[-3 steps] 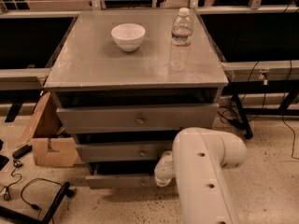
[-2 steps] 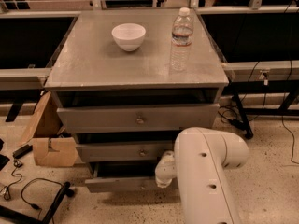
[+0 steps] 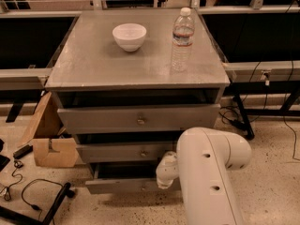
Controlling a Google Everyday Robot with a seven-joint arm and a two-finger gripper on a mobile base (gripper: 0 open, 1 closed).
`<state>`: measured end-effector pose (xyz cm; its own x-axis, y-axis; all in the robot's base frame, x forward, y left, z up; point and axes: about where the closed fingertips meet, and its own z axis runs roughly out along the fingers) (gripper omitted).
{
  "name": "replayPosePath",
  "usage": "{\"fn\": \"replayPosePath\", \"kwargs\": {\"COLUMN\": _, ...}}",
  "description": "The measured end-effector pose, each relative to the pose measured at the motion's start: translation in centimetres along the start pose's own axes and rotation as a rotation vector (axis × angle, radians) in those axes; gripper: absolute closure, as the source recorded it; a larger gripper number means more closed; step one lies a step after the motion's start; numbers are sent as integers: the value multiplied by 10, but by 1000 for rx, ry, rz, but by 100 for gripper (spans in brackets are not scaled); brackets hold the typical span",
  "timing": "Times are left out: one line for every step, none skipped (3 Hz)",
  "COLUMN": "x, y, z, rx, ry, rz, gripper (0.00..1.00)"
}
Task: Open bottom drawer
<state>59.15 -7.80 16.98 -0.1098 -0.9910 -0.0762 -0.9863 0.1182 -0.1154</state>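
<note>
Lab/wkshp: benches (image 3: pixel 262 70), loose cables (image 3: pixel 29 195), speckled floor (image 3: pixel 274 182); tool (image 3: pixel 164 179) at bottom drawer (image 3: pixel 122 185).

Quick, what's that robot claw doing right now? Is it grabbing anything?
Gripper: down at the front of the bottom drawer, largely hidden behind the arm; closed; whether holding cannot be told.
</note>
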Motion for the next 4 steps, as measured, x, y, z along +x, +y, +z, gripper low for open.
{"fn": "replayPosePath", "kwargs": {"x": 1, "y": -1, "z": -2, "rx": 0, "ry": 3, "rz": 6, "gripper": 100}}
{"fn": "replayPosePath", "kwargs": {"x": 2, "y": -1, "z": -5, "rx": -2, "ry": 5, "rz": 16, "gripper": 100}}
{"fn": "replayPosePath", "kwargs": {"x": 5, "y": 6, "z": -5, "rx": -16, "ry": 8, "rz": 18, "gripper": 100}}
{"fn": "replayPosePath", "kwargs": {"x": 4, "y": 4, "z": -5, "rx": -16, "ry": 8, "rz": 18, "gripper": 100}}
